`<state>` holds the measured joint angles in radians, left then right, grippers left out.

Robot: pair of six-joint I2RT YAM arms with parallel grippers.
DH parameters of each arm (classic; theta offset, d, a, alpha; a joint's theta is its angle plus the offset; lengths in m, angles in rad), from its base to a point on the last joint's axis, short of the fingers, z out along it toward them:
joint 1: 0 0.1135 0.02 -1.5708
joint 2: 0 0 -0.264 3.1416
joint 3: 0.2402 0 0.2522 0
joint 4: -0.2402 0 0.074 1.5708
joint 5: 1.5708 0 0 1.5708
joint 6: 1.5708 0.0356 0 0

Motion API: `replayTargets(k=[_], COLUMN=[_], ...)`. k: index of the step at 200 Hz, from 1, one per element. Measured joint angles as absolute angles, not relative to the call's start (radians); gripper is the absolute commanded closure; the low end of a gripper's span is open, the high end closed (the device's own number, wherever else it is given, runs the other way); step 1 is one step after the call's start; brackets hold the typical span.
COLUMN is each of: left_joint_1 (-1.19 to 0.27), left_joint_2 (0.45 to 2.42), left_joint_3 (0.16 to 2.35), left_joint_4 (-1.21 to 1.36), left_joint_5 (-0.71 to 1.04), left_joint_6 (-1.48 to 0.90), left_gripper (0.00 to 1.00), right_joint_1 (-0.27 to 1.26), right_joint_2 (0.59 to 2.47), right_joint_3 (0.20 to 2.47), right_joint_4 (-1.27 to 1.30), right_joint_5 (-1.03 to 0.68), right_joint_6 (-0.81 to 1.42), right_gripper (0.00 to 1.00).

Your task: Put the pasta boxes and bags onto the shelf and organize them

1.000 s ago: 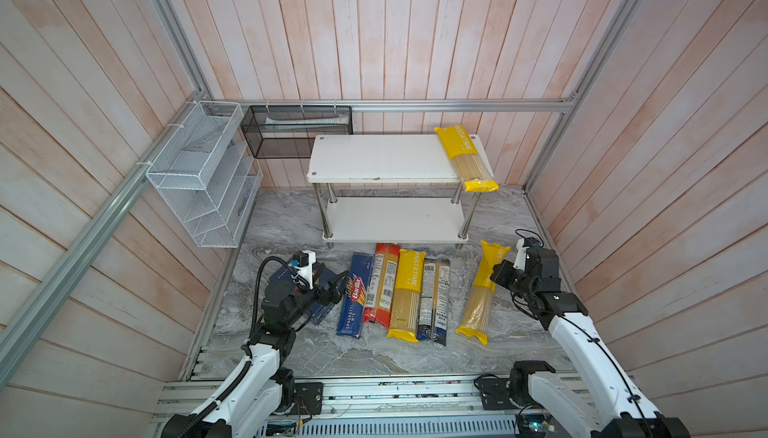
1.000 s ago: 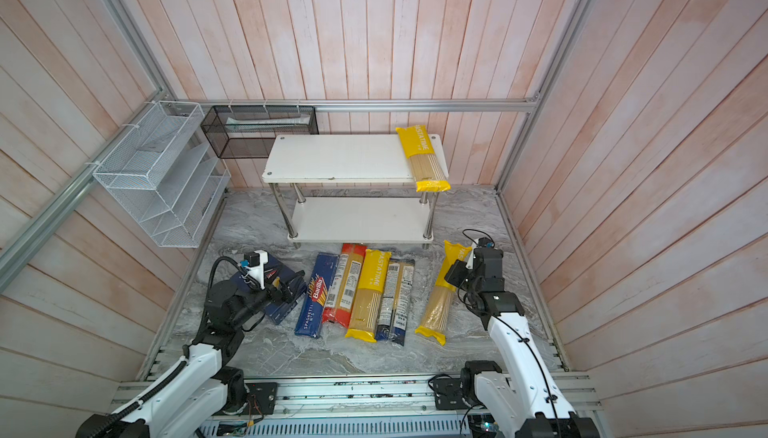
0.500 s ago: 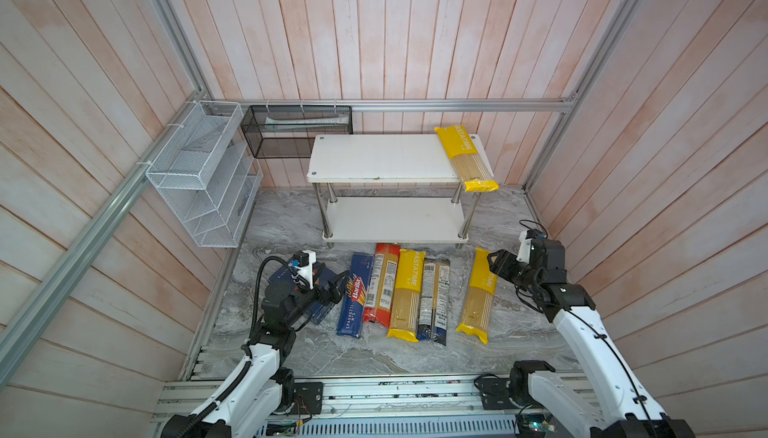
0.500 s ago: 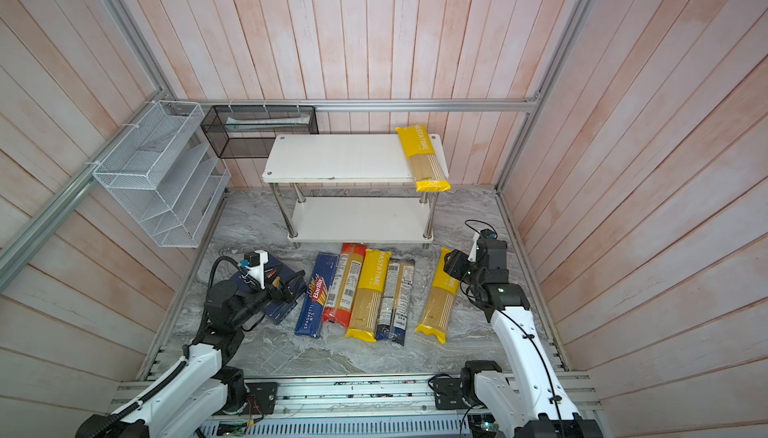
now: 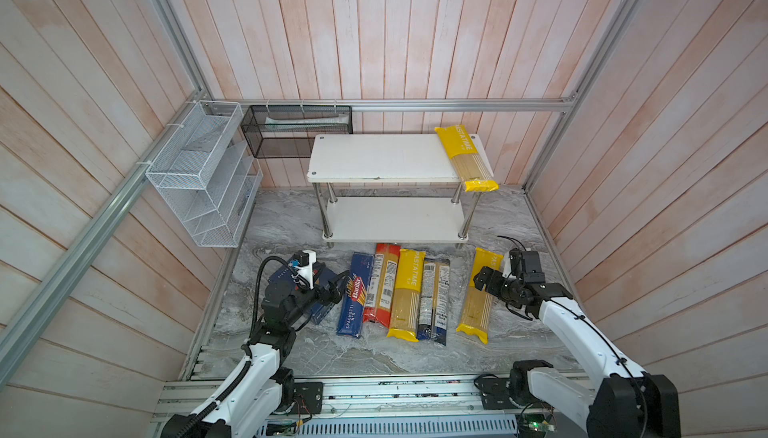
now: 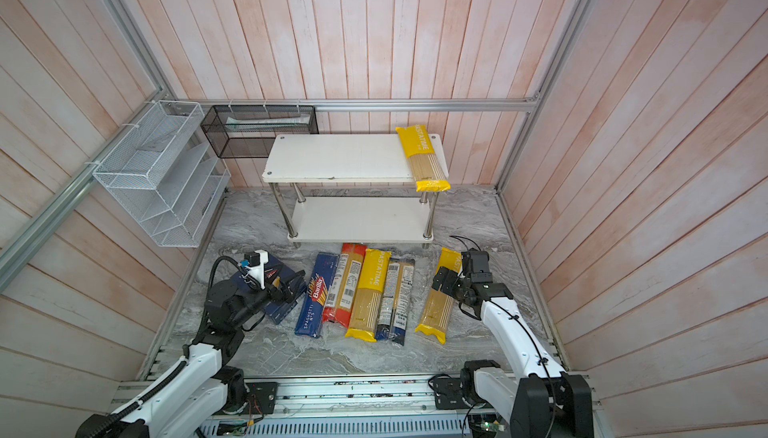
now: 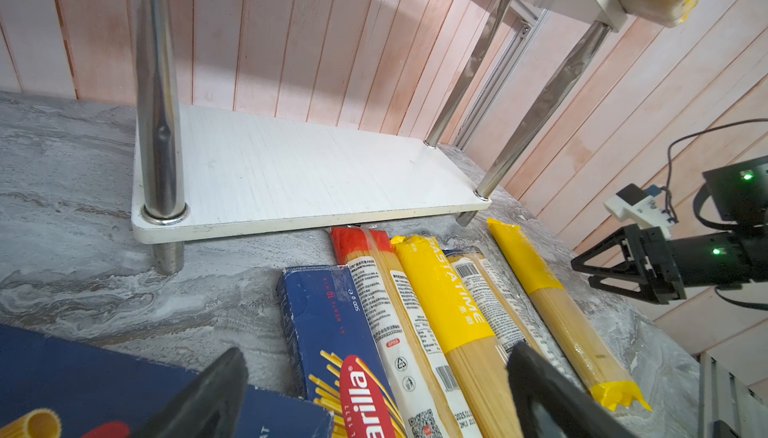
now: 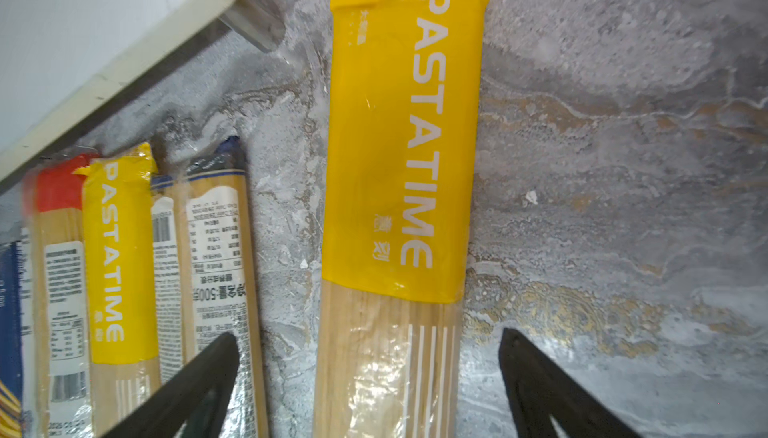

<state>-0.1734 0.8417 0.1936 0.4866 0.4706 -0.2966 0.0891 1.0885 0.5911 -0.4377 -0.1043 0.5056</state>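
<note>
Pink plank walls [image 5: 395, 33] surround a grey marbled floor [image 5: 282, 224], with a white wire organizer [image 5: 199, 178] and black basket [image 5: 291, 132] hung.

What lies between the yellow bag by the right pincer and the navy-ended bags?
Only bare marble tabletop between yellow bag and navy-ended bags, as the right wrist view shows.

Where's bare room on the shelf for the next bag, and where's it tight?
Top board: bare left of the yellow bag at its right end. Lower board: all bare. Tight: the row of packs on the floor before the shelf.
</note>
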Motion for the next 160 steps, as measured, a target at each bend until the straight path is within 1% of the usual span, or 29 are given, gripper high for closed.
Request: replayTargets(k=[132,160], left_joint_1=[-0.173,-0.173], left_joint_2=[0.850,0.851], left_joint_3=[0.194,0.194], left_joint_4=[0.487,0.487], left_joint_5=[0.470,0.470], left_joint_6=[-0.297,-0.296], left_gripper=[0.00,0.00], right_joint_1=[0.176,0.201], right_joint_2=[1.328,1.348], right_joint_3=[0.599,0.605], right_joint_4=[-0.357,-0.339], right_joint_5=[0.004,0.042], right_joint_6=[0.509,0.514], right_gripper=[0.02,0.06])
